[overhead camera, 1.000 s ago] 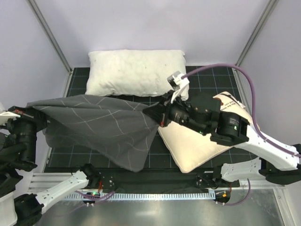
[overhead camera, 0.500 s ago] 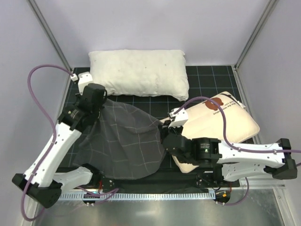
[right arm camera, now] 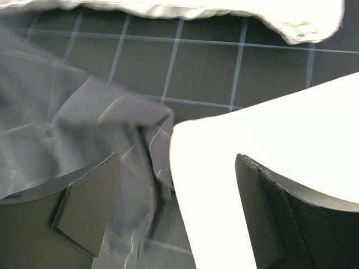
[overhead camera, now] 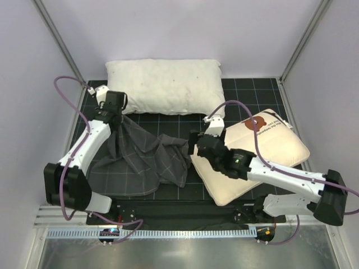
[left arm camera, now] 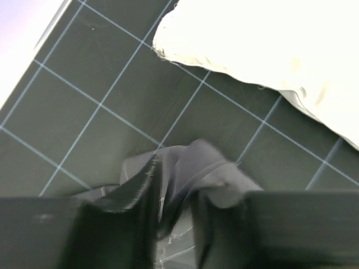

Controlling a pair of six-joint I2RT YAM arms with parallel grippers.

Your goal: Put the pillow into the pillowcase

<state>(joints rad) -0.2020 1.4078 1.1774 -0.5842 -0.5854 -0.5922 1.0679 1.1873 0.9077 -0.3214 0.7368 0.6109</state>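
The dark grey grid-patterned pillowcase [overhead camera: 140, 159] lies crumpled on the mat, left of centre. My left gripper [overhead camera: 114, 114] sits at its back left corner, jaws parted, with a loose fold of pillowcase [left arm camera: 193, 168] lying between the fingers [left arm camera: 112, 235]. To the right lies the cream pillow [overhead camera: 263, 143] with its bear print, partly under my right arm. The right gripper [overhead camera: 196, 147] stands wide open. Between its fingers [right arm camera: 84, 207] are the pillow's left corner [right arm camera: 224, 168] and the pillowcase's right edge [right arm camera: 123, 140], neither one pinched.
A larger plain white pillow [overhead camera: 165, 87] lies along the back of the black grid mat [overhead camera: 247, 95]. Purple cables loop over both arms. Cage posts [overhead camera: 59, 45] and pale walls close in the left and right sides.
Both grippers have opened and let go of the pillowcase. It has sunk from a stretched sheet into a crumpled heap. The right gripper has moved back to the pillow's corner.
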